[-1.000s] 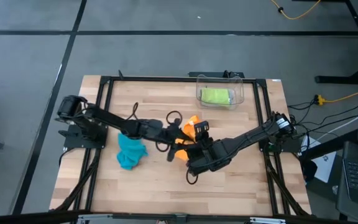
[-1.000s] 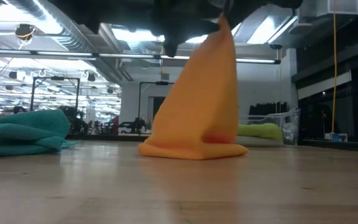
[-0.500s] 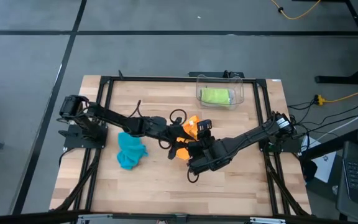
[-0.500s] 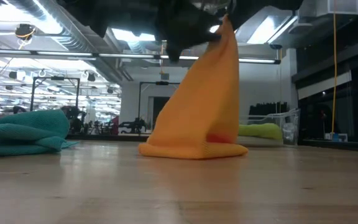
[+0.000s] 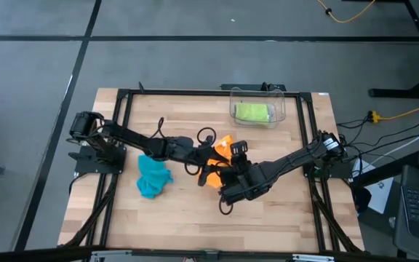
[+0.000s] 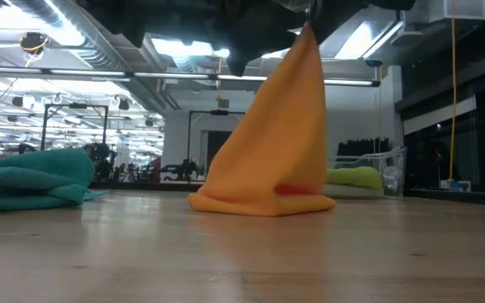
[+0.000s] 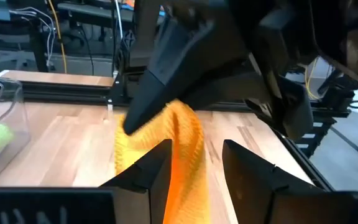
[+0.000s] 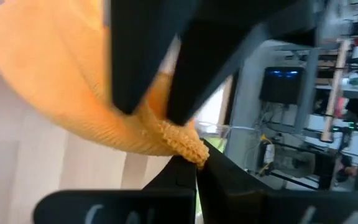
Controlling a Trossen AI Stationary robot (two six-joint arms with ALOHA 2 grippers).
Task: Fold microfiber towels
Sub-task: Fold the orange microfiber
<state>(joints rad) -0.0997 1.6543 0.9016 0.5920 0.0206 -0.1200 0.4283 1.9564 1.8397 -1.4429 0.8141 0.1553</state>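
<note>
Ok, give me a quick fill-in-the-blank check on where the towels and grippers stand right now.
1. The right gripper is shut on a corner of the ____ towel.
2. The left gripper is ____, its fingers either side of that hanging towel.
3. The teal towel lies crumpled on the ____.
4. The lime green towel sits inside the clear ____.

Missing words: orange; open; table; bin

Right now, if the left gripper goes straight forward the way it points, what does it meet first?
Probably the orange towel: it hangs just ahead of the open left gripper, pinched at its top by the shut right gripper. Depth is hard to judge; the cloth may already sit between the fingers.
</note>
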